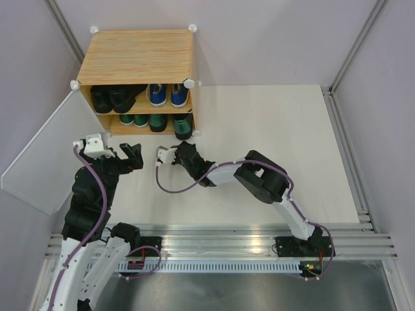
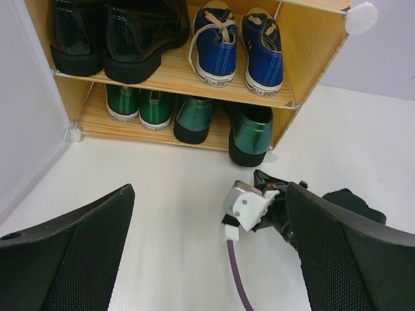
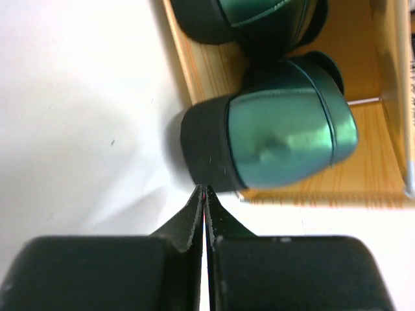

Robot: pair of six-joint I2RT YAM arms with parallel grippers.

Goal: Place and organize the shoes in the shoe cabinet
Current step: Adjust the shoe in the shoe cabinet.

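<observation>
The shoe cabinet stands at the back left. Black ankle boots and blue sneakers fill its upper shelf. Green sneakers and one dark-green loafer sit on the lower shelf. The other loafer juts out over the shelf's front edge at the right. My right gripper is shut and empty, its tips touching that loafer's black heel. It shows below the loafer in the top view. My left gripper hangs open and empty in front of the cabinet.
The cabinet's frosted white door is swung open to the left, beside my left arm. The right arm's wrist camera and purple cable show between my left fingers in the left wrist view. White table stretches right, with metal rails along the near edge.
</observation>
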